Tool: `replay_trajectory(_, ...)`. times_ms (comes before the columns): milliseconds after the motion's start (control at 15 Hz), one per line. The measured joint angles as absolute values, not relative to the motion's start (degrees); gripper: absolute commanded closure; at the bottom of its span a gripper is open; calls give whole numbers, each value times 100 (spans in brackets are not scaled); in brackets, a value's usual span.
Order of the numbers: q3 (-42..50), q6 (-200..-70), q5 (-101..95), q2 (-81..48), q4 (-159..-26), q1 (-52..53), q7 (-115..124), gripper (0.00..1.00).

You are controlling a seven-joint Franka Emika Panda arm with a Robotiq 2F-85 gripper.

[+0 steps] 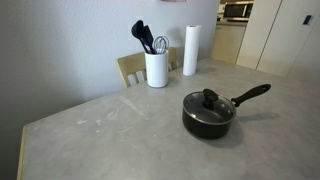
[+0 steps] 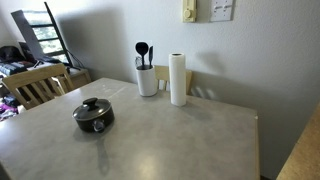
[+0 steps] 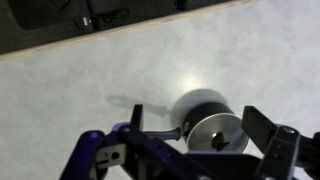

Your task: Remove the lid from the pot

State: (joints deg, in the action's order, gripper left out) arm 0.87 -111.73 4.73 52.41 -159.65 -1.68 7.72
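The small black pot stands on the grey table with its long handle pointing away from it. The glass lid with a black knob sits on the pot. Both show in the other exterior view too, the pot under the lid. In the wrist view the lid and the pot's handle lie far below, between the fingers of my gripper. The gripper is open and empty, well above the pot. The arm is out of both exterior views.
A white utensil holder with black utensils and a paper towel roll stand at the table's wall side. A wooden chair stands beside the table. The table's edge runs across the wrist view's top.
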Motion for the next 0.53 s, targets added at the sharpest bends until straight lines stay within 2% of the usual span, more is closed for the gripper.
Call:
replay_trajectory(267,1,-12043,1176,4723,-15980,-162,1382,0)
replay_trajectory(533,-490,-13292,1743,3673,-15959,-37,2156,0)
